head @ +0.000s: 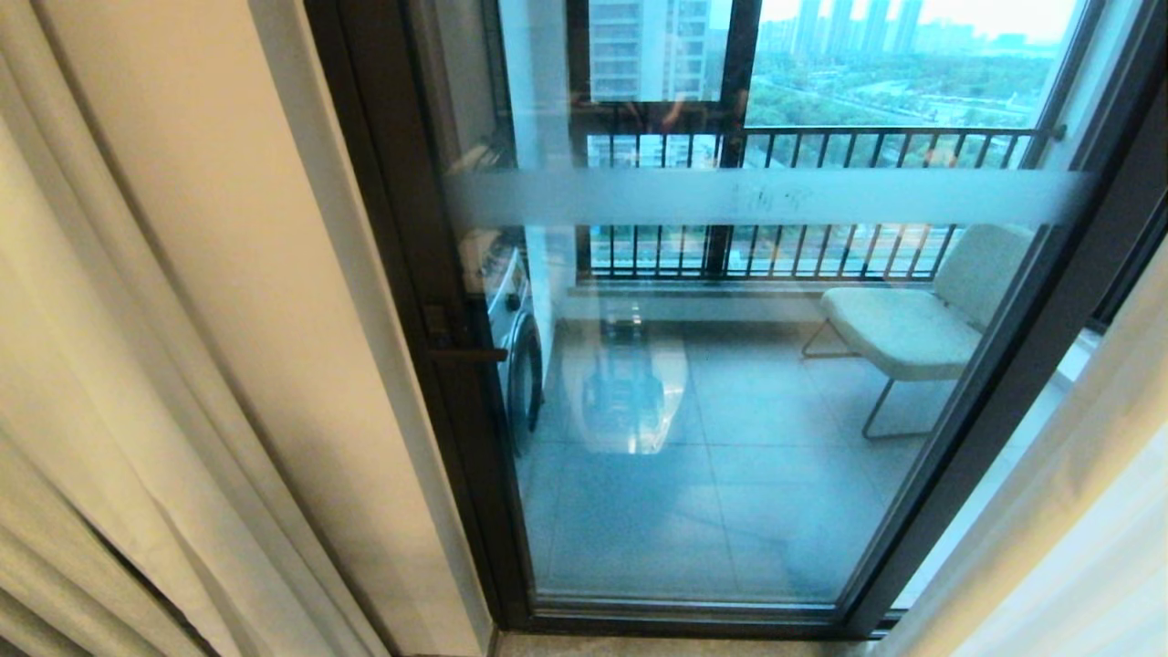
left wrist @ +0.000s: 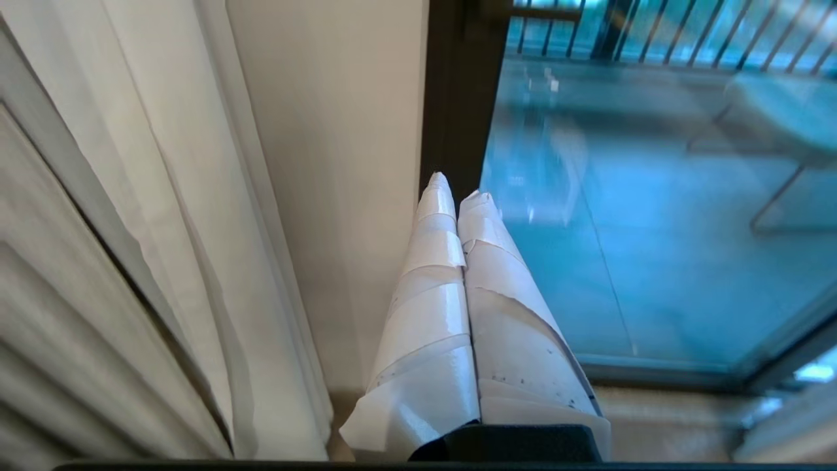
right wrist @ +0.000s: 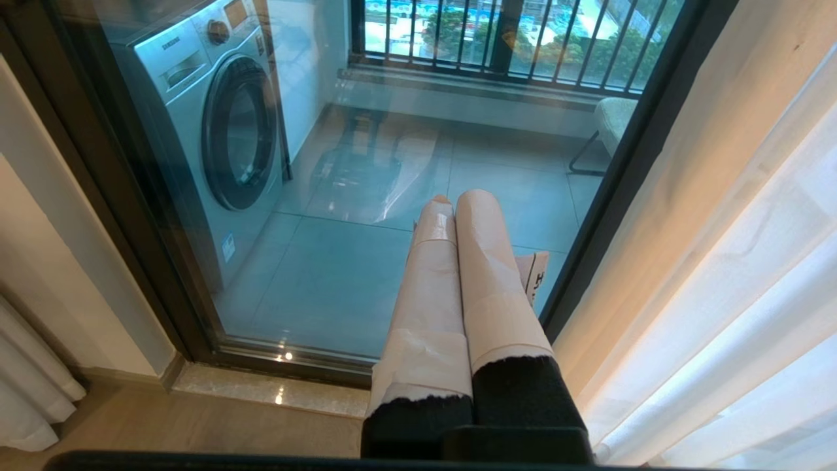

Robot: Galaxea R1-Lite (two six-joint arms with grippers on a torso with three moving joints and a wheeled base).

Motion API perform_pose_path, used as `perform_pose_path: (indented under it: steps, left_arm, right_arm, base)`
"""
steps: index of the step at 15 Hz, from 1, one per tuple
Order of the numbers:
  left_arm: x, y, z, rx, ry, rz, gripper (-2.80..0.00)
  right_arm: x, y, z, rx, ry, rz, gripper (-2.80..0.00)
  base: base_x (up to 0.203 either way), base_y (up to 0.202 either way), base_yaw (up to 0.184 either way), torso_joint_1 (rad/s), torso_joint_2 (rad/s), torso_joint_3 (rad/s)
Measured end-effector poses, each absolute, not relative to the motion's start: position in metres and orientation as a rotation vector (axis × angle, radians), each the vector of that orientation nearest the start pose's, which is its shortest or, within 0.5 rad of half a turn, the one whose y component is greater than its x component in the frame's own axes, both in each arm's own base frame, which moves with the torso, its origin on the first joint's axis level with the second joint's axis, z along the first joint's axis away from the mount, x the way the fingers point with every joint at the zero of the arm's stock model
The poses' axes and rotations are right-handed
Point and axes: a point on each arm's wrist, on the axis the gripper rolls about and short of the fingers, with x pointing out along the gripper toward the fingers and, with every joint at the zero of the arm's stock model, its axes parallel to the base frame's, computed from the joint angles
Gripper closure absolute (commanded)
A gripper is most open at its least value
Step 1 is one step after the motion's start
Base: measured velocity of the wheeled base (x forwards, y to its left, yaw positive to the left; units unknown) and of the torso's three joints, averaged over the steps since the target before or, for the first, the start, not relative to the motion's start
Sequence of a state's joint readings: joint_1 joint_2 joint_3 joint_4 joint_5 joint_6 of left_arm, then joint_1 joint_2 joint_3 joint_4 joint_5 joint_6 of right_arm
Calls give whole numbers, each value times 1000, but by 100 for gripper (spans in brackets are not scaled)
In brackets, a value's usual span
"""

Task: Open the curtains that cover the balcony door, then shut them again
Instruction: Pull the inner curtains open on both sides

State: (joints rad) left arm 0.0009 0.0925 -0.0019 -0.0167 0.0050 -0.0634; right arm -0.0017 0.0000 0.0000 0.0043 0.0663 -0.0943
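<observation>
The balcony door [head: 730,383] fills the centre of the head view and is uncovered: its glass, black frame and frosted stripe [head: 757,196] are fully exposed, with the balcony floor, a washing machine [right wrist: 216,131] on the left and a pale chair [head: 912,319] on the right visible beyond.

The curtains [head: 109,383] are gathered at both sides. The cream pleated panel hangs bunched at the left, against a strip of wall [head: 274,274] between it and the door frame. On the right, light fabric [head: 1077,511] hangs clear of the glass; whether it is the opaque panel or a sheer layer cannot be told with certainty.

Status, as a judgement: the opening step appears complete, since no fabric overlaps the pane. The closing step is not yet done; both sides must be drawn back across the door.

The left gripper [left wrist: 458,193] hangs near the floor just in front of the left door frame, jaws pressed together and holding nothing, with the left panel near it but apart.

The right gripper [right wrist: 458,199] points at the lower glass near the right frame, jaws likewise pressed together and empty, beside the right-hand fabric without touching it.
</observation>
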Motion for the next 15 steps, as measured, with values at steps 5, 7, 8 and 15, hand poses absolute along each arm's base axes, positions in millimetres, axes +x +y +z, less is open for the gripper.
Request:
perform_pose_path:
  steps: [5,7,8,15]
  left_arm:
    - [-22,0,77,9,-2,-6,0]
    - [-23,0,77,13,-7,-7,0]
    - [-23,0,77,11,-8,-6,0]
    - [-23,0,77,19,-7,-7,0]
  right_arm:
    - [-23,2,75,-94,2,64,0]
    - [-23,1,75,-94,1,63,0]
    - [-23,2,75,-94,2,64,0]
    - [-23,2,75,-94,2,64,0]
  base:
    - [0,0,0,0,0,0]
    - [0,0,0,0,0,0]
    - [0,0,0,0,0,0]
    - [0,0,0,0,0,0]
